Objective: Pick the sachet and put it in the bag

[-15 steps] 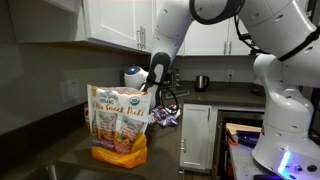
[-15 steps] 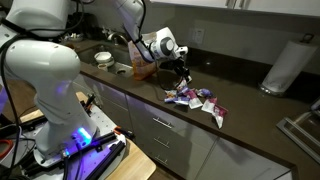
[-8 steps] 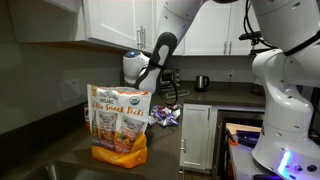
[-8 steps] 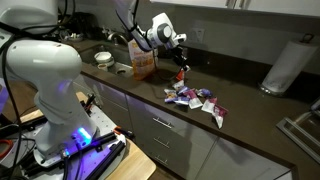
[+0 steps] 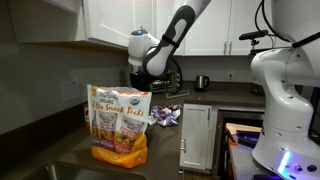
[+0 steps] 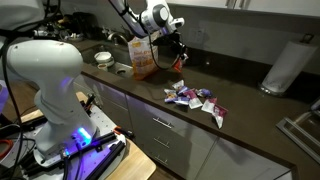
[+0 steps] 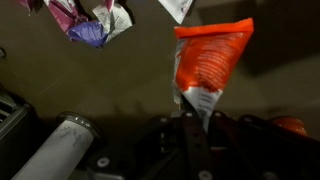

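Sachet point(image 7: 212, 62), a small flat red-orange packet with a white end, hangs in the air above the dark table point(image 6: 245, 105). In the wrist view we see that white end pinched in the gripper point(image 7: 196, 118), whose jaws are clenched on it. In an exterior view we find the gripper just beside the top of the large upright bag point(image 6: 143, 58), white above and orange below, which stands on the table. A heap of small crinkly packets point(image 6: 195, 97) lies apart from the bag.
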`<move>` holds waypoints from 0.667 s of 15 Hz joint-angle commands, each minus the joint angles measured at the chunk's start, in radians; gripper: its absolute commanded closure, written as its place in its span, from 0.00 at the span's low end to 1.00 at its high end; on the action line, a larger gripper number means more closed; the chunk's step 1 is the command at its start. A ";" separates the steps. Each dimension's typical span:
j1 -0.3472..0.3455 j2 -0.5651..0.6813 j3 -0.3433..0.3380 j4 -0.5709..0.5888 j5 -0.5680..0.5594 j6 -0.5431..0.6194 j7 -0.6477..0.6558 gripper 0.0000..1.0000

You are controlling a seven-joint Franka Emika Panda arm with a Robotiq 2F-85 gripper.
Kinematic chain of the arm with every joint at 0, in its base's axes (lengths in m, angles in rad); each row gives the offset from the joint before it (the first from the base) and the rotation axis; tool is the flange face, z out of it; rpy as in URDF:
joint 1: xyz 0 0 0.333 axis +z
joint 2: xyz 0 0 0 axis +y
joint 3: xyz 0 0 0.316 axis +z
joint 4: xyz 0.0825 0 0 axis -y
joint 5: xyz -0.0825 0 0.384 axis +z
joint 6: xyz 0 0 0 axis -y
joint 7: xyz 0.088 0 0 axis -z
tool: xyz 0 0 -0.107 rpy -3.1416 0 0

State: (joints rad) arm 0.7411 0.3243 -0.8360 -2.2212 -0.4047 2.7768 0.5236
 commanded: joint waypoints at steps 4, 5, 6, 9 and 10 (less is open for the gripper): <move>-0.196 -0.366 0.267 -0.045 -0.130 -0.309 -0.056 0.94; -0.266 -0.403 0.354 -0.047 -0.094 -0.348 -0.090 0.94; -0.325 -0.434 0.429 -0.050 -0.057 -0.377 -0.127 0.94; -0.483 -0.504 0.627 -0.053 0.071 -0.442 -0.230 0.94; -0.515 -0.525 0.667 -0.052 0.124 -0.459 -0.273 0.94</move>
State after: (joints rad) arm 0.3350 -0.1264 -0.2948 -2.2448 -0.3928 2.3629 0.3686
